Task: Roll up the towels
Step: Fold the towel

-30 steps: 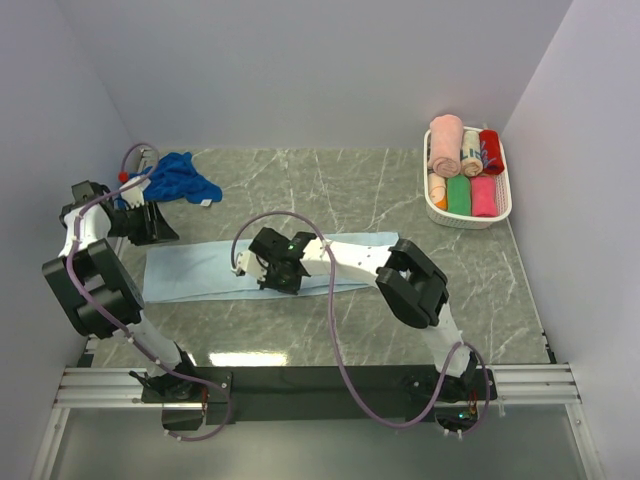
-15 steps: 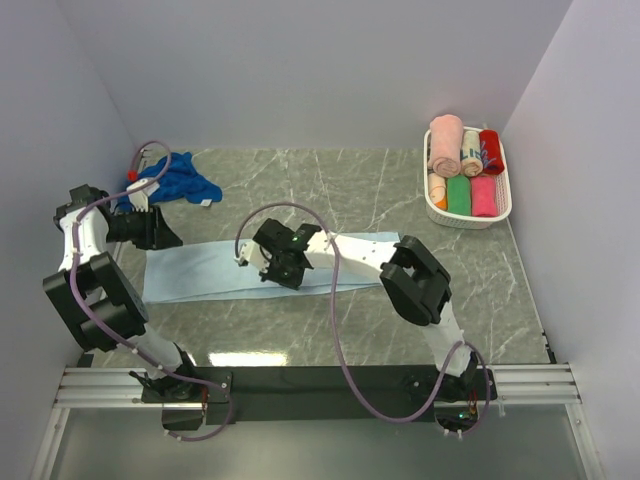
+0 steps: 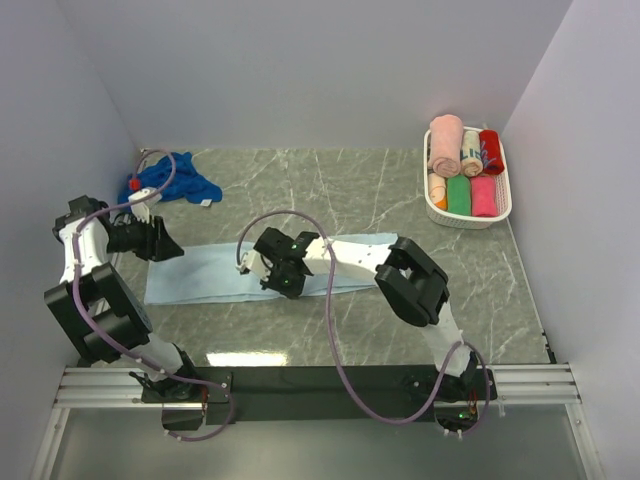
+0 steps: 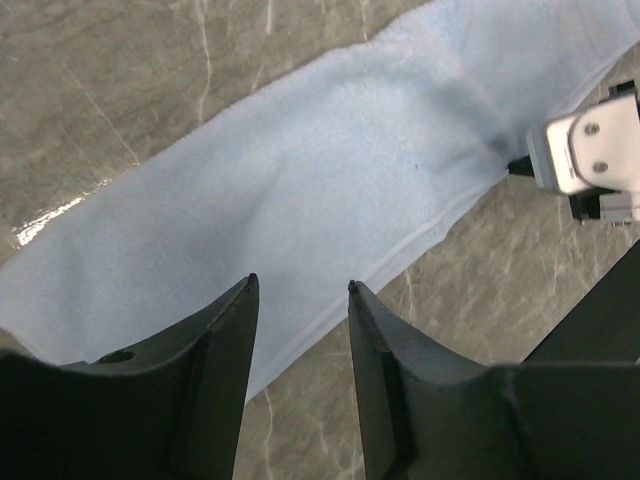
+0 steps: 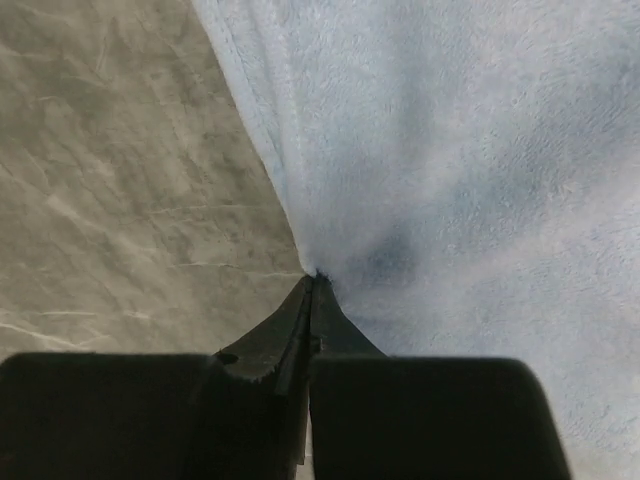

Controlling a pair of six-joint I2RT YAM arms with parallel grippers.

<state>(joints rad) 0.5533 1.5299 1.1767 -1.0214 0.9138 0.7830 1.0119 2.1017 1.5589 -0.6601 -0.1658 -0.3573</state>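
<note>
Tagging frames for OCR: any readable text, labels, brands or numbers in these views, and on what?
No readable text in any view.
Patterned rolled towel in the white basket: coloured marks, too small to read.
Pale blue towel and tabletop: no print visible.

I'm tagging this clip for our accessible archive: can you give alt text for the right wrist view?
The right gripper, shut, pinches the edge of the pale blue towel, which puckers toward its tips. The towel fills the right side of the view; grey marbled table shows on the left.
</note>
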